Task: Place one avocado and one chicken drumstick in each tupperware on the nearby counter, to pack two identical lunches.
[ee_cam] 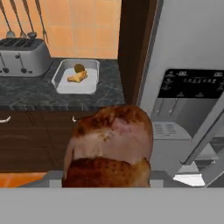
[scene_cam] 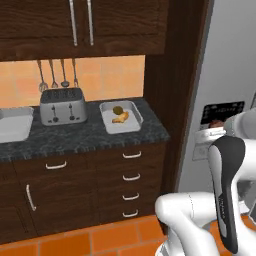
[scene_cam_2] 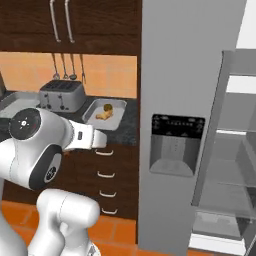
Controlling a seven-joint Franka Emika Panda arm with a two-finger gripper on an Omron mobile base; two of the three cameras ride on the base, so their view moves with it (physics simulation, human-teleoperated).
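My gripper is shut on a reddish-brown chicken drumstick, which looms large and close in the hand view and has the fingertips showing on either side of it. It hangs in front of the fridge, right of the counter and above the floor. One tupperware sits at the counter's right end and holds an avocado and a golden-tan chicken drumstick. The same tray lies up and to the left in the hand view. A second pale tupperware lies at the far left, past the toaster, with no food visible in the part I see.
A silver toaster stands between the two trays, with utensils hanging on the wall behind it. A tall dark wood panel separates the counter from the grey fridge. The fridge door stands open at the right.
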